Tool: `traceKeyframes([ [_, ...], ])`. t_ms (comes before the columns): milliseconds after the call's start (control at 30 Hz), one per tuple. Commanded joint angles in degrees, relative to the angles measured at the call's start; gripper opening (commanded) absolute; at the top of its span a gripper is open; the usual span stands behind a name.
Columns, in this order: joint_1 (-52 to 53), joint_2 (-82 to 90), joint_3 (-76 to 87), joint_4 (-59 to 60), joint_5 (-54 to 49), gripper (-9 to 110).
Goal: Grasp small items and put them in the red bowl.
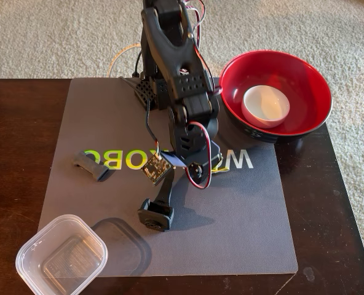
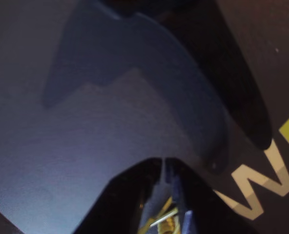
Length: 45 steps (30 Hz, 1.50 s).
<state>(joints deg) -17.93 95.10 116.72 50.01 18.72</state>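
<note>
Pincer point(image 2: 165, 168) pinched on yellow clip point(image 2: 160, 217), bowl point(image 1: 311, 74) apart.

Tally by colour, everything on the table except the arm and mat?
Red: 1, red bowl
White: 1, round cup in the bowl
Black: 1, flat bar
Clear: 1, plastic tub
Total: 4
</note>
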Motion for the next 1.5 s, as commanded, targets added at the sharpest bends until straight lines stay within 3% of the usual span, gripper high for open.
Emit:
traceKeyframes([
  [0, 2.11, 5.36, -0.44, -2.37, 1.93, 0],
  [133, 7.47, 6.33, 3.6, -4.75, 5.01, 1],
  [200, 9.67, 4.92, 6.24, -5.27, 12.48, 18],
  [267, 12.3, 4.13, 9.05, -6.33, 23.73, 27],
  [433, 21.71, 3.25, 10.9, -7.73, 43.24, 39],
  [600, 23.99, 3.52, 9.23, -5.71, 51.77, 50],
  [767, 26.1, 16.35, 11.87, -0.53, 50.45, 52],
  [933, 32.61, 18.28, 11.6, -1.23, 48.52, 52],
  [1067, 34.45, 16.44, 7.82, -2.46, 37.27, 52],
  [1167, 33.57, 13.18, 5.01, -1.85, 29.27, 52],
  [1333, 31.11, 13.62, 6.59, -3.25, 30.15, 51],
  [1467, 26.63, 8.26, -2.81, -5.36, 29.79, 50],
])
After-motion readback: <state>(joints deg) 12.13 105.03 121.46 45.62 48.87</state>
